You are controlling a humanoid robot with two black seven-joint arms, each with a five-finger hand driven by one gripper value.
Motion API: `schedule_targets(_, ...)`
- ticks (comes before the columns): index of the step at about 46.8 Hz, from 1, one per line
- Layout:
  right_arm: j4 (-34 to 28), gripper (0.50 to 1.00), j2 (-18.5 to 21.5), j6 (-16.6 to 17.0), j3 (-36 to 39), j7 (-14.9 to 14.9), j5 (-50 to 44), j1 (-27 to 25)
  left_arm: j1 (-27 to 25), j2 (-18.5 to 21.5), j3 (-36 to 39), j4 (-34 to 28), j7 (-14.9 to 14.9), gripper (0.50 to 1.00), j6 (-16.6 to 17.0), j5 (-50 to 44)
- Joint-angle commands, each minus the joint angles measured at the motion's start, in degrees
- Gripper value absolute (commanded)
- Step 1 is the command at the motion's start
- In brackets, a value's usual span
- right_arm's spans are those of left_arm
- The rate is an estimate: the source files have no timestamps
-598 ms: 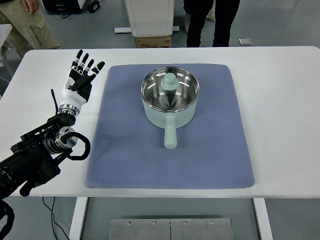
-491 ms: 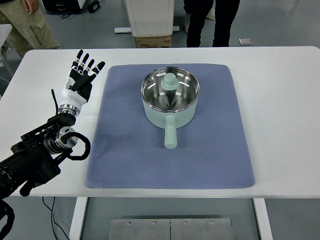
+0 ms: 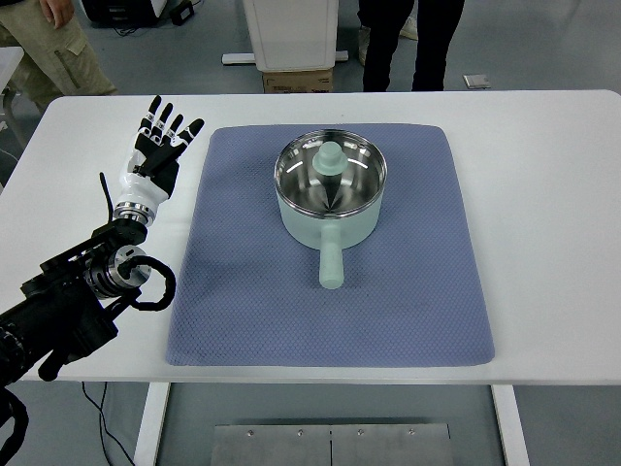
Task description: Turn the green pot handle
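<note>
A pale green pot point(image 3: 329, 194) with a shiny steel inside stands on a blue-grey mat point(image 3: 330, 248) in the middle of the table. Its green handle point(image 3: 331, 263) points straight toward the near edge. My left hand point(image 3: 160, 141) is held above the white table to the left of the mat, fingers spread and holding nothing, well apart from the pot. My right arm is out of view.
The white table point(image 3: 543, 194) reaches beyond the mat on both sides. People's legs point(image 3: 408, 39) stand past the far edge, with a white stand point(image 3: 289, 34) and a cardboard box point(image 3: 297, 81). Another person point(image 3: 44, 49) is at the top left.
</note>
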Motion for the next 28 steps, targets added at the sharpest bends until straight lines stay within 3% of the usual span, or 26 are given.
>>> schedule_targets(1, 0.0, 1.0, 0.0, 0.0, 0.0, 0.0, 0.03, 0.0, 0.0, -0.45, -0.1, 0.0, 0.0, 1.0, -0.01, 0.0)
schedule_targets(28, 0.0, 1.0, 0.0, 0.0, 0.0, 0.0, 0.03, 0.0, 0.09, -0.81, -0.27, -0.09, 0.0, 1.0, 0.08, 4.57)
